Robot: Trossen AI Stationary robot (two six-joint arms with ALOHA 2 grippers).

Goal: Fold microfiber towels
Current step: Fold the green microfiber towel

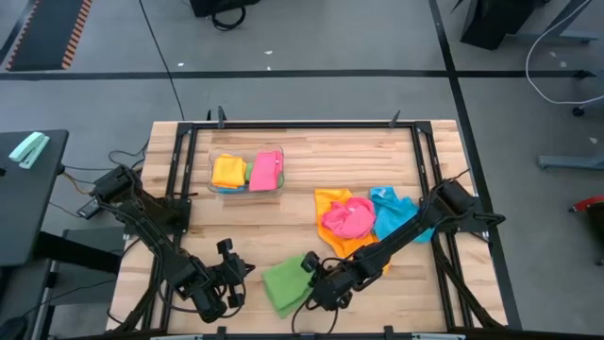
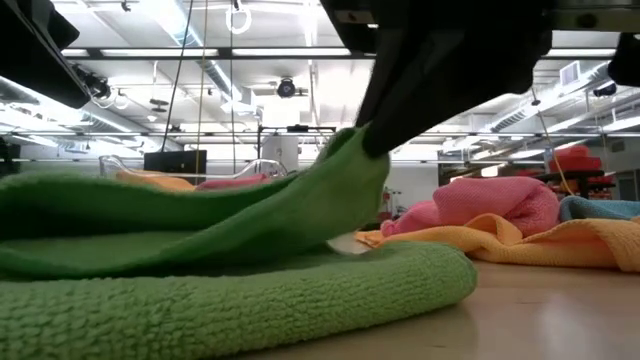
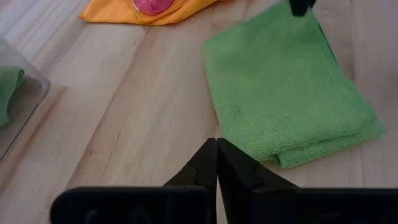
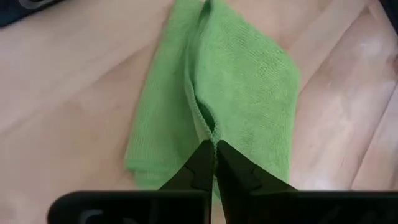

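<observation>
- Two dark grippers work near the green towel [image 1: 284, 284], which lies folded on the wooden table [image 1: 311, 161] at its front edge.
- The right gripper [image 4: 216, 148] sits at the green towel's edge, jaws pinched tight on a raised fold of it; in the low view that corner is pulled up off the lower layers.
- The left gripper [image 3: 216, 149] hangs just beside the green towel, on the side away from the other cloths, jaws pressed together with nothing between them, above bare wood.
- Beyond the green towel, toward the right arm's base, lies a loose heap: an orange-yellow towel [image 1: 332, 203] spread flat, a pink towel [image 1: 347, 219] bunched on top of it, and a blue towel [image 1: 392, 212] touching the pink one, partly under the right arm.
- Farther back from the green towel stands a clear plastic bin [image 1: 247, 173] holding folded cloths, one yellow and one pink, with a sliver of green between.
- Nothing lies between the green towel and the left gripper.
</observation>
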